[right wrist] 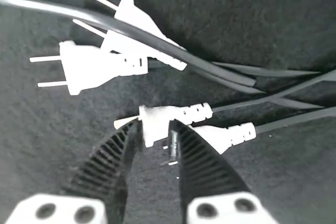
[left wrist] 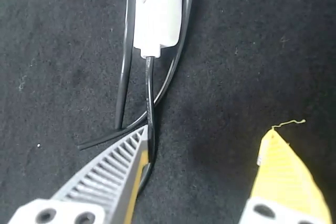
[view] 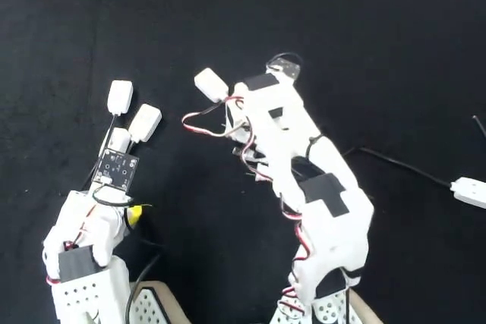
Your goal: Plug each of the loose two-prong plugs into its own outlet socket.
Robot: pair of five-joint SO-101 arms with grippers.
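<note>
The right end effector (right wrist: 154, 128) pinches a white plug (right wrist: 157, 118) lying on the black worktop (right wrist: 47, 129), with other plugs (right wrist: 89, 69) just beyond. The left end effector (left wrist: 202, 166) gapes wide beside the black cable (left wrist: 149, 103) of an outlet socket (left wrist: 157, 9).

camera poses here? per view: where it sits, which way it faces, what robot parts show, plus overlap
High view: fixed above the table, looking down; left arm and right arm show.
Left wrist view: on the left wrist, facing down past the open left gripper at a white socket and black cables.
Right wrist view: on the right wrist, facing down past the right gripper at four white plugs.
Shared: white sockets in high and left wrist views; table in all.
</note>
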